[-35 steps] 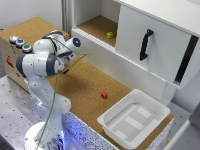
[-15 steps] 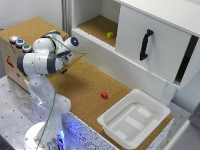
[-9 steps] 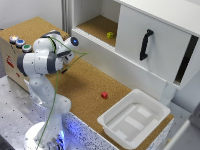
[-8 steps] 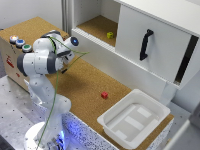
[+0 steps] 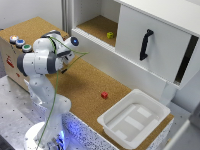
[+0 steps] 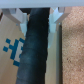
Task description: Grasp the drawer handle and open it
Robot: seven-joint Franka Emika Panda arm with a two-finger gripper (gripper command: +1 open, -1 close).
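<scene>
My pincer (image 6: 38, 17) is gripping, its two pale fingers (image 6: 18, 15) closed on a dark rounded bar (image 6: 34, 50) that is filling the middle of the wrist view. Cork surface (image 6: 71, 55) is lying beside the bar, and on the other side a blue pixel marker (image 6: 12, 47) is showing.

In the exterior view my arm (image 5: 42, 57) is folding over the cork surface (image 5: 85, 85) at about nine o'clock. The black handle (image 5: 145, 44) is sitting upright on the white cabinet front (image 5: 155, 47) at about two o'clock, well apart from me. A yellow block (image 5: 110, 35) is resting in the open shelf, a red block (image 5: 104, 95) is lying near the middle, and a white tray (image 5: 132, 120) is sitting at five o'clock.
</scene>
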